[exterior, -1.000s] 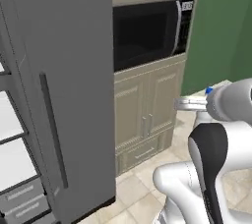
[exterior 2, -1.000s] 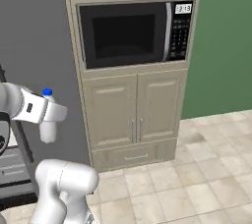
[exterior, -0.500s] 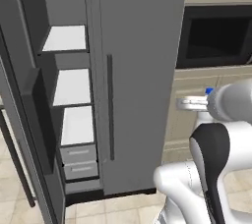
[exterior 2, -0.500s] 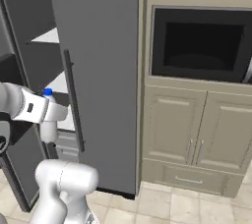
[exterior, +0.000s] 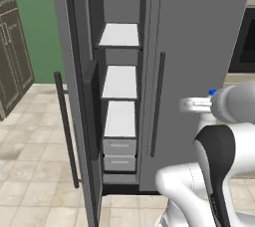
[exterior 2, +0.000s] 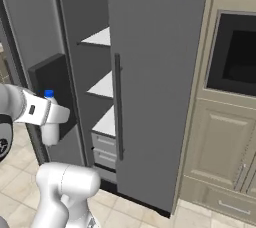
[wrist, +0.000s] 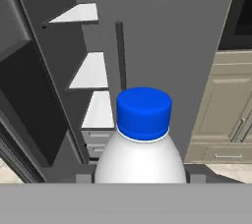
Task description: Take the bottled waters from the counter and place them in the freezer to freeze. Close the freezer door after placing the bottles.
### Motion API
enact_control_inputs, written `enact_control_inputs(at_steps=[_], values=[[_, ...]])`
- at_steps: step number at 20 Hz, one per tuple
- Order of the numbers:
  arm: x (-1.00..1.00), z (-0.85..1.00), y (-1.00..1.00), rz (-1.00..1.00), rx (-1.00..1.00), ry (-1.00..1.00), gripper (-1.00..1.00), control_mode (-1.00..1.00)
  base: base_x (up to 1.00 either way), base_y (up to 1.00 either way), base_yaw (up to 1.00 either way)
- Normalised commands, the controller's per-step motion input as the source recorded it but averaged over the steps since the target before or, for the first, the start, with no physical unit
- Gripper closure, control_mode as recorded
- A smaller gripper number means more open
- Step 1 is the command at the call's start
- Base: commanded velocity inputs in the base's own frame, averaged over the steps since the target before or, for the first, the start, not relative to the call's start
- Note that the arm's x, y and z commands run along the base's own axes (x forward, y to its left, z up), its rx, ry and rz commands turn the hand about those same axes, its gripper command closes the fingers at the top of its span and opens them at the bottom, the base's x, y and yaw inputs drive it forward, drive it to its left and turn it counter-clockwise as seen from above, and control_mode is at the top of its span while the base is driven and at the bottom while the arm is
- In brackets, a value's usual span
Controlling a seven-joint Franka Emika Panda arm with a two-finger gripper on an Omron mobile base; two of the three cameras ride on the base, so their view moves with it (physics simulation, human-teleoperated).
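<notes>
Three bare white shelves (exterior: 119, 79) line the open freezer (exterior: 117, 61).

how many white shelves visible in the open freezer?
3: top shelf, middle shelf, bottom shelf just above the grey drawers. No shelf is above the top one.

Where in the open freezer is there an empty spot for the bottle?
All three white shelves look bare: the top shelf, the middle shelf and the lowest shelf just above the grey drawers. The bottle sits in the gripper. The opening is narrow, between the freezer door and the closed door.
</notes>
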Motion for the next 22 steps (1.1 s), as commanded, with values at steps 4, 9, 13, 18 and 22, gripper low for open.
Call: enact_control_inputs(at_steps=[4, 9, 13, 18, 22], values=[[0.00, 0.00, 0.00, 0.00, 0.00, 0.00, 1.00, 1.00, 0.05, 0.31, 0.30], [0.00, 0.00, 0.00, 0.00, 0.00, 0.00, 1.00, 1.00, 0.25, 0.07, 0.17], [0.00, 0.00, 0.00, 0.00, 0.00, 0.00, 1.00, 1.00, 0.41, 0.00, 0.18], [0.00, 0.00, 0.00, 0.00, 0.00, 0.00, 1.00, 1.00, 0.53, 0.00, 0.19], [0.00, 0.00, 0.00, 0.00, 0.00, 0.00, 1.00, 1.00, 0.51, 0.00, 0.13]])
